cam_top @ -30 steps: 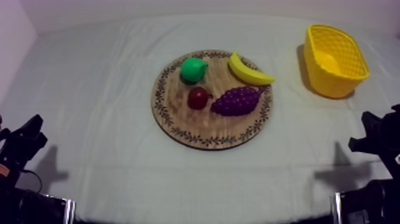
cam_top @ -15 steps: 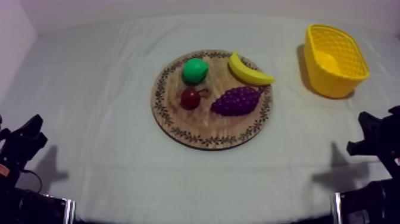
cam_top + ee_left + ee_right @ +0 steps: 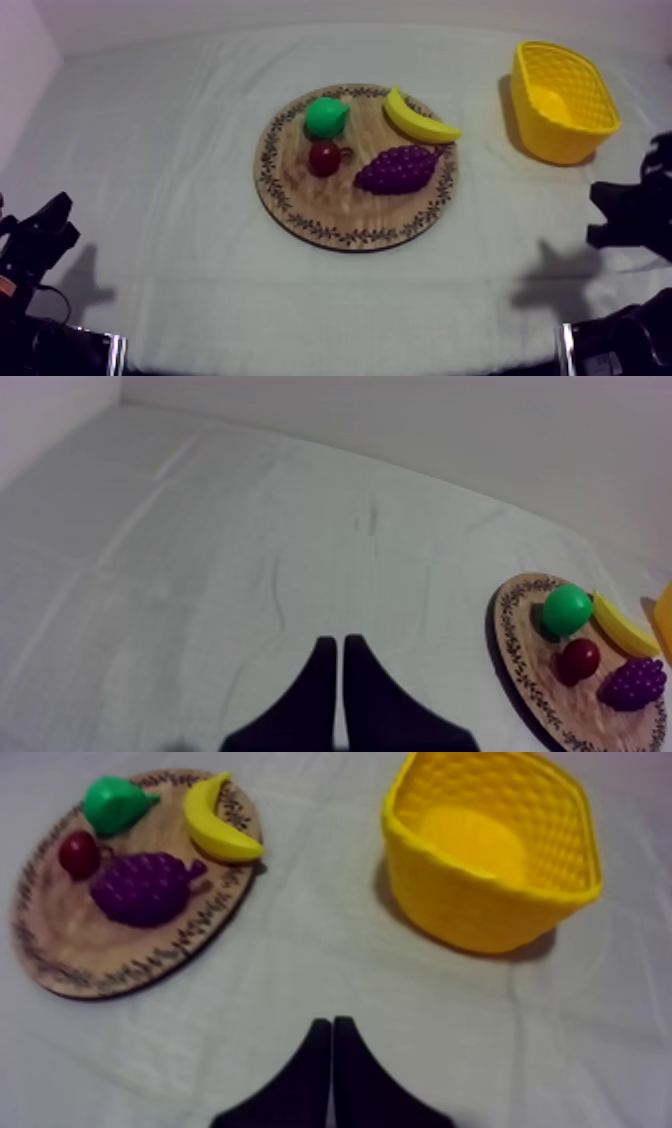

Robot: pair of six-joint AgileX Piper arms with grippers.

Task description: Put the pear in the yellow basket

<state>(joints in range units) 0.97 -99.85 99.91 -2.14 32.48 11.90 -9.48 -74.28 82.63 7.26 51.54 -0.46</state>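
Observation:
The green pear (image 3: 326, 117) lies on the far left part of the round wooden board (image 3: 340, 205), next to a banana (image 3: 420, 117), a bunch of grapes (image 3: 400, 168) and a small red fruit (image 3: 325, 157). The yellow basket (image 3: 520, 70) stands at the far right with nothing in it. My right gripper (image 3: 620, 212) hovers near the right edge, in front of the basket, shut on nothing (image 3: 332, 1022). Ahead of it I see the pear (image 3: 115, 802) and the basket (image 3: 450, 902). My left gripper (image 3: 45, 230) rests low at the left, shut (image 3: 335, 641), far from the pear (image 3: 567, 609).
Bare cloth stretches between the board (image 3: 60, 942) and the basket, and all across the left half of the table. The banana (image 3: 222, 827) lies on the board's rim on the side toward the basket. A wall closes off the table's far side.
My right arm has lifted and moved a little toward the basket. The small red fruit has rolled slightly on the board. The left arm has stayed still.

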